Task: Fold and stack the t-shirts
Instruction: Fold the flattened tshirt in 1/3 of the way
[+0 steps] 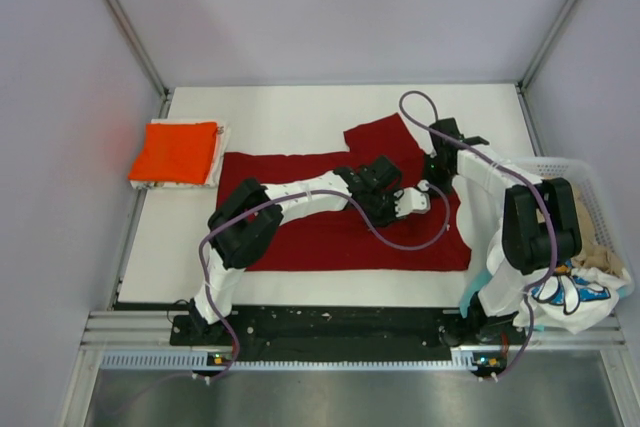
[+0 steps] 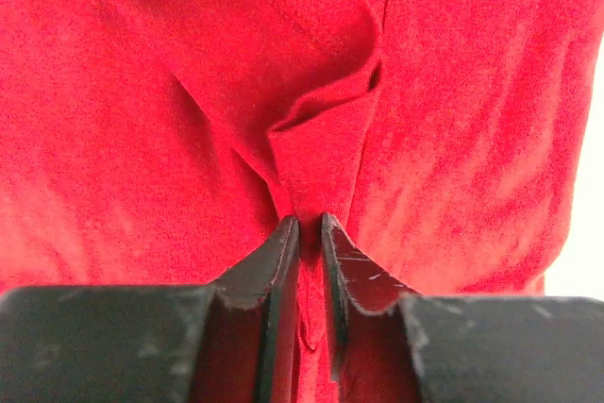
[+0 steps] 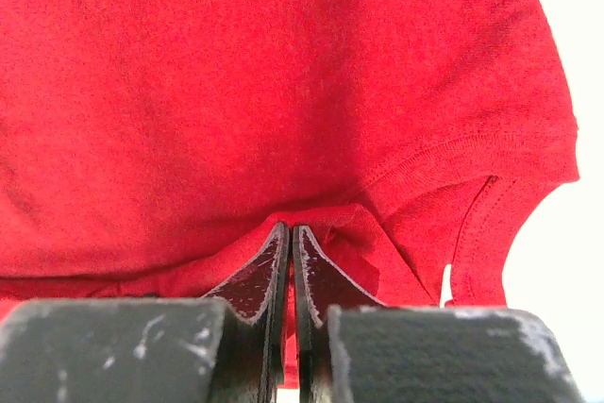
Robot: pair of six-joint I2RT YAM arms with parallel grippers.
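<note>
My left jaws: clenched on a raised pleat of the dark red t-shirt (image 2: 311,139).
My right jaws: pinching a fold at its edge.
Shirt: spread mid-tabletop (image 1: 300,117).

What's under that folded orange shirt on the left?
Under the orange shirt, pale folded cloth peeks out at its right and near edges. The rest is covered, so how many pieces is unclear.
</note>
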